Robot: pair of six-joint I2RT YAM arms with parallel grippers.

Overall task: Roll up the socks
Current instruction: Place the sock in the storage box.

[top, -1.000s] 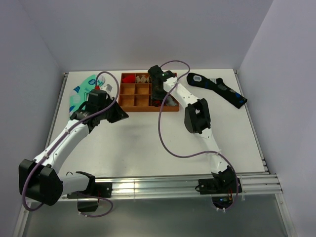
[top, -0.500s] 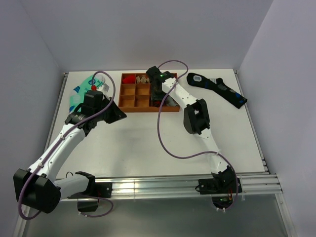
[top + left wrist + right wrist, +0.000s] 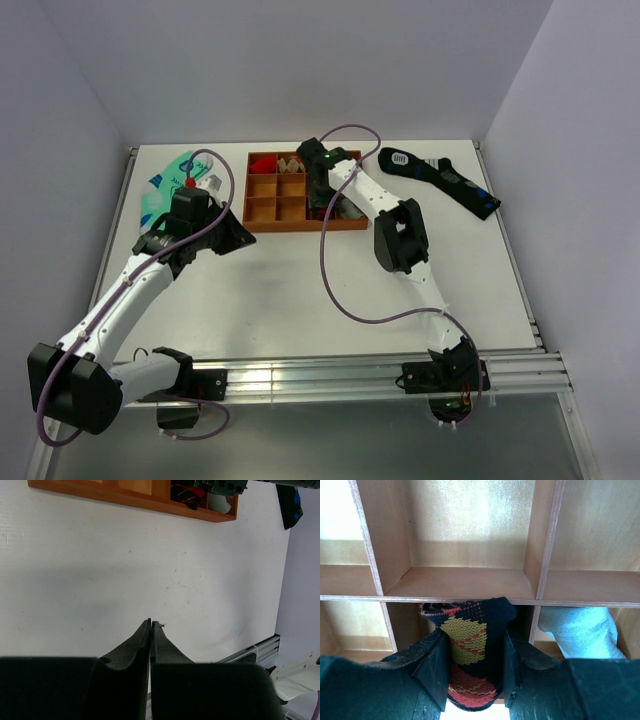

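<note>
Where the right gripper (image 3: pixel 473 639) reaches down into the wooden tray (image 3: pixel 542 550), its two matte black fingers (image 3: pixel 432 662) clamp the black argyle sock (image 3: pixel 467 652) from either side. The sock is a bunched, rounded bundle of coarse knit. It is black along its edges, with tan-yellow and red diamonds across its face and a black-and-red patterned band at its far end. Its long axis runs along the fingers, and the banded end points away from the wrist, reaching the thin cross slat of the tray. In the wrist view it sits at the middle cell of the near row; whether it touches the cell's floor cannot be told.

The tray is smooth orange-brown wood, split by thin slats into square cells. In the cell just to the right lies a pale sock (image 3: pixel 580 632), soft, finely knit and rounded.

The left gripper (image 3: pixel 151 625) has its wedge-shaped black fingers pressed together tip to tip, closed on nothing. It hangs over the matte white table (image 3: pixel 100 580), near the tray's front edge but apart from it.

A mint green sock (image 3: pixel 165 185) lies flat at the far left of the table. A dark navy sock (image 3: pixel 445 178) with blue spots lies stretched out to the right of the tray, apart from it.
</note>
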